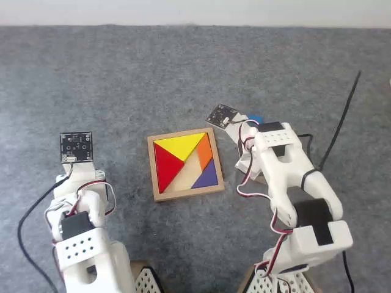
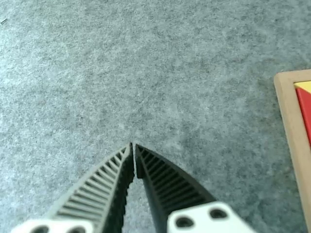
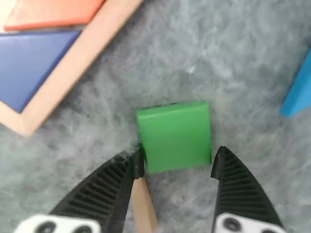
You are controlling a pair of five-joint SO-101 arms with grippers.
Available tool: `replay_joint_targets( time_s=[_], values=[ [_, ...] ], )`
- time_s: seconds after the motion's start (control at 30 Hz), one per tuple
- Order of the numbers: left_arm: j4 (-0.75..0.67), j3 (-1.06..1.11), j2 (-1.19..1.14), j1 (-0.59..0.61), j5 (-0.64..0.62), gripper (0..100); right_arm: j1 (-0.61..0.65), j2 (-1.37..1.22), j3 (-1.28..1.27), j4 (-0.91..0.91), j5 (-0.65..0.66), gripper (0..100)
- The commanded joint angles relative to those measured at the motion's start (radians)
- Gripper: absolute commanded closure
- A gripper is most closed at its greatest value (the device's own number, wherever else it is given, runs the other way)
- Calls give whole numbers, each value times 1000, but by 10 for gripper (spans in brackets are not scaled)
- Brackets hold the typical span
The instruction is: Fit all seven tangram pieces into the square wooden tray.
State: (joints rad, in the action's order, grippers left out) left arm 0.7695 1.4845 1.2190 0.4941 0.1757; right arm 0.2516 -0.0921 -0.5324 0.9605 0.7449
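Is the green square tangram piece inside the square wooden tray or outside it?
Outside. The green square piece lies on the grey carpet beside the square wooden tray, with the right gripper open around it.

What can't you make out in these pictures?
Blue piece: cut by the right wrist view's edge; mostly under the right arm in the high view.
Tan piece: partly under a finger of the right gripper, right wrist view.
Wooden tray: cut by the left wrist view's edge.
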Motion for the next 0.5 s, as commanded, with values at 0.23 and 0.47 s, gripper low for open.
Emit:
replay_joint_targets(
  time_s=[0.23,0.47],
  values=[
    [-15,-35,-3,3,12,988,-21,68,92,107,21,758],
    [-15,-35,-3,3,12,988,-101,403,89,315,86,760]
  ],
)
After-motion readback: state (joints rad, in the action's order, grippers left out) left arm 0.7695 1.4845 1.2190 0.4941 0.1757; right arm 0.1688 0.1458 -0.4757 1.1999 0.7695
